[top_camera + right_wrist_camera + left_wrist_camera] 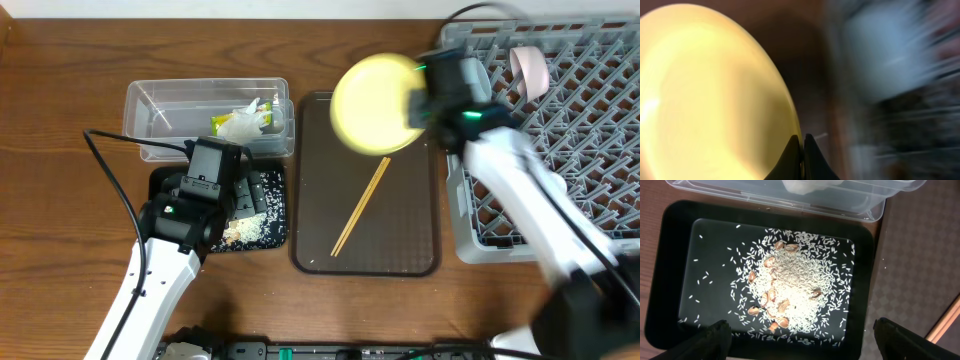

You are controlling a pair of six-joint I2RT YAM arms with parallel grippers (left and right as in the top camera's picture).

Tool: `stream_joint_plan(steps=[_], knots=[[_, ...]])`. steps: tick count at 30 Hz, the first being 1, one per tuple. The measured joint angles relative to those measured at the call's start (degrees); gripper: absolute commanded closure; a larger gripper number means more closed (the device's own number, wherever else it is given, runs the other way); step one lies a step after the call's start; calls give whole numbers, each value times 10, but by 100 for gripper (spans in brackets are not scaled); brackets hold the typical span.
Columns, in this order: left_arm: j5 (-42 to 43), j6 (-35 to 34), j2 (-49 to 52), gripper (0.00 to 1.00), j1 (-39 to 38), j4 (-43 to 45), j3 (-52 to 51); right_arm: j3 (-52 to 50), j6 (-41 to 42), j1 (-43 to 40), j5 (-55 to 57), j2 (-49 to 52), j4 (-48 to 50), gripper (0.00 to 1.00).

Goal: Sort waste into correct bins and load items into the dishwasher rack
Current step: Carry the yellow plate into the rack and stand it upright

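My right gripper is shut on the rim of the round yellow plate and holds it in the air over the top right of the brown serving tray, next to the grey dishwasher rack. In the right wrist view the plate fills the left, pinched by the fingers; the rest is blurred. My left gripper is open above the black tray, which holds rice grains. The green-and-white wrapper lies in the clear tub. A pale cup stands in the rack.
The dark brown serving tray lies in the middle with wooden chopsticks on it. The left arm's cable runs across the table at the left. A light blue bowl shows in the rack.
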Motion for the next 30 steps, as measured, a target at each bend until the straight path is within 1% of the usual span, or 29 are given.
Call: stream_joint_plan(steps=[3, 6, 11, 13, 18, 23, 30], knots=[[0, 0, 0, 7, 0, 0, 0, 1, -56, -31, 55, -64, -6, 99], [0, 0, 0, 7, 0, 0, 0, 1, -137, -65, 130, -106, -6, 99], [0, 0, 0, 7, 0, 0, 0, 1, -258, -111, 238, -122, -12, 99], [0, 0, 0, 7, 0, 0, 0, 1, -289, -125, 277, -121, -26, 99], [0, 0, 0, 7, 0, 0, 0, 1, -294, -139, 323, -114, -76, 99], [0, 0, 0, 7, 0, 0, 0, -1, -278, -139, 336, -77, -94, 99], [0, 0, 0, 7, 0, 0, 0, -21, -221, -139, 363, -14, -94, 99]])
